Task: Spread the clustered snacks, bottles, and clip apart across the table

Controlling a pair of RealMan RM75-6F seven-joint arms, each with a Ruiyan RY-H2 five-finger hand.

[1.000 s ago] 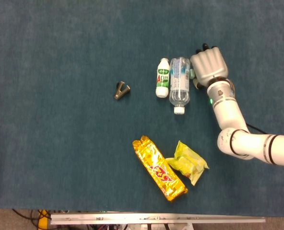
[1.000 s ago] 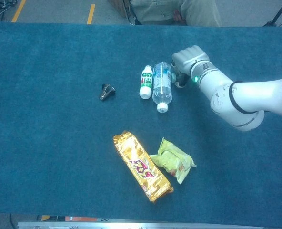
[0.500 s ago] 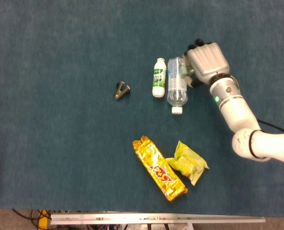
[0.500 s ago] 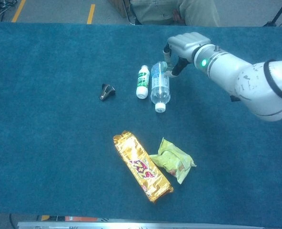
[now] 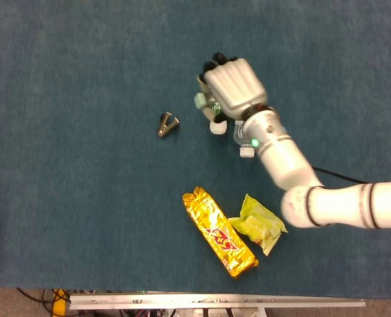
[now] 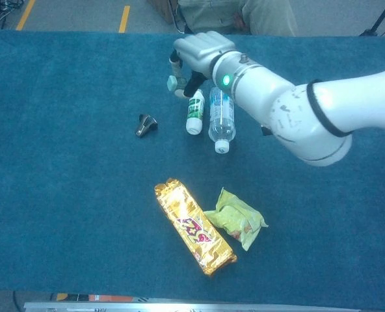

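Note:
My right hand (image 5: 232, 89) (image 6: 198, 53) hovers over the top ends of the two bottles, fingers curled downward and apart, with a small pale item in it. The small white bottle (image 6: 194, 112) with its green label lies under the fingers; the head view shows only its bottom end (image 5: 217, 127). Beside it to the right lies the clear water bottle (image 6: 222, 118), mostly hidden by the wrist in the head view (image 5: 246, 150). The metal clip (image 5: 167, 125) (image 6: 146, 125) lies to the left. The gold snack pack (image 5: 220, 232) (image 6: 194, 226) touches the green snack bag (image 5: 258, 224) (image 6: 235, 218) near the front.
Blue cloth covers the table (image 5: 70, 198). A metal rail (image 5: 215, 302) runs along the front edge. Beyond the far edge a seated person's legs (image 6: 244, 16) show, with yellow floor lines (image 6: 124, 18) to the left.
My right hand swung left, from the right side of the clear bottle to above the white bottle's top. Both bottles stayed lying.

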